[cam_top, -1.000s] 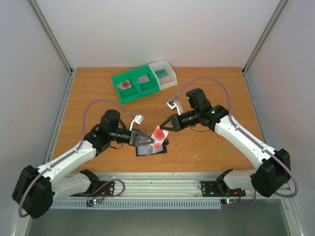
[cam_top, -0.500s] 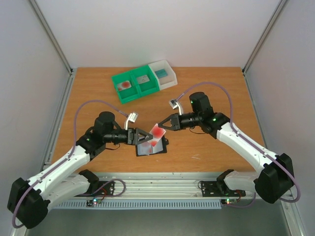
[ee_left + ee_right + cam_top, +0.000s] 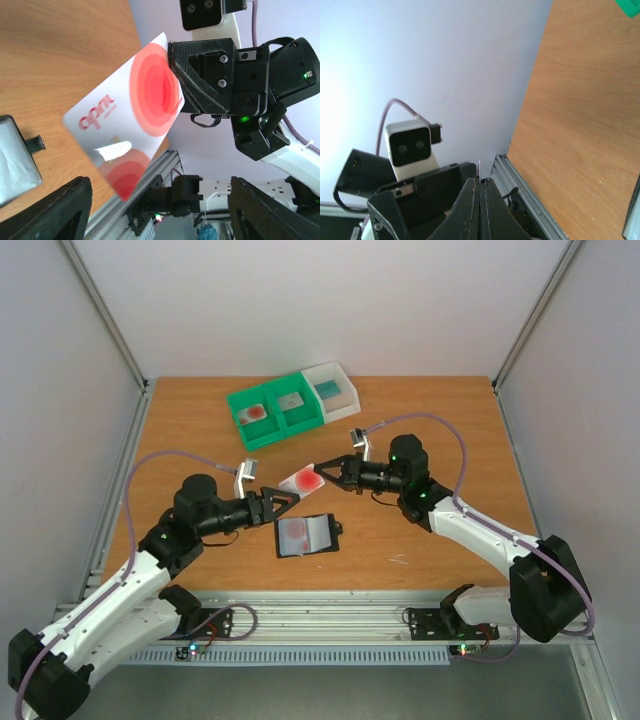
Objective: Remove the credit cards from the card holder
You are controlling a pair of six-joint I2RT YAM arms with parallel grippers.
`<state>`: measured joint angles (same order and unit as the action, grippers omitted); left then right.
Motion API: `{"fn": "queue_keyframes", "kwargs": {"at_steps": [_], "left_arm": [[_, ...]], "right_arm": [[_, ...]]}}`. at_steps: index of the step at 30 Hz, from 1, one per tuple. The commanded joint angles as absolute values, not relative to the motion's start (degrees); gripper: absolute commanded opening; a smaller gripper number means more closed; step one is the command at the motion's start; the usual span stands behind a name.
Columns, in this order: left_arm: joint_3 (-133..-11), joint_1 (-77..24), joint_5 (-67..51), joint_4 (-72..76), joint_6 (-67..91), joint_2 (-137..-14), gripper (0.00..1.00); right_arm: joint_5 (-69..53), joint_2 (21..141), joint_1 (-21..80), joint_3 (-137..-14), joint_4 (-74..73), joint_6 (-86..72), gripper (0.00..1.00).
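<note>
The left fingers (image 3: 60,212) are wide open, holding nothing. The small black folding card holder (image 3: 318,532) lies open on the brown wooden worktop (image 3: 200,440), with one reddish card (image 3: 293,532) left inside. The right fingers (image 3: 200,80) pinch a thin white red-spotted plastic card (image 3: 135,110), already out, in the air.

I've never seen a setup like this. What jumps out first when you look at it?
A white card with a red blotch hangs in mid-air between the two arms, pinched at one edge by the right gripper, while the left gripper stands open beside it. Near them the black card holder lies spread open on the wooden table, with a green bin at the back.
</note>
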<state>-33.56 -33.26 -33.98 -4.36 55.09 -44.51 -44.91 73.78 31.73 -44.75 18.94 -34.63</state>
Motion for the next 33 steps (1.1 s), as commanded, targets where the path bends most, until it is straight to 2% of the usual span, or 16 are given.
{"fn": "queue_keyframes", "kwargs": {"at_steps": [1,5,7,9,13,22,24,27,33], "left_arm": [[-30.9,-33.5,-30.5,3.2,61.1,-44.2,0.69],[-29.2,-33.5,-30.3,9.2,65.3,-45.7,0.46],[-28.7,-33.5,-30.5,11.5,66.9,-46.7,0.29],[-28.5,-33.5,-30.7,12.8,67.5,-47.6,0.17],[-27.6,-33.5,-30.8,15.3,68.5,-48.4,0.01],[-28.2,-33.5,-30.0,14.4,67.6,-48.1,0.00],[-28.6,-33.4,-29.7,12.9,66.5,-47.8,0.00],[-29.8,-33.4,-28.7,8.5,64.9,-47.8,0.01],[-34.5,-33.2,-27.9,-1.5,58.1,-49.3,0.00]], "right_arm": [[-41.3,76.0,31.5,-42.8,34.4,-44.5,0.01],[-39.8,76.7,31.5,-42.2,36.0,-45.7,0.01],[-39.2,76.3,31.5,-41.7,35.7,-45.5,0.01],[-38.8,75.6,31.6,-41.2,34.9,-45.0,0.01],[-38.0,74.3,31.5,-40.7,32.4,-43.4,0.01],[-37.8,74.4,31.5,-39.7,31.8,-42.3,0.01],[-37.8,74.2,31.5,-39.7,31.1,-41.8,0.04],[-37.5,73.4,31.4,-39.8,28.8,-40.3,0.17],[-36.2,70.0,31.5,-38.9,22.1,-35.9,0.54]]}}
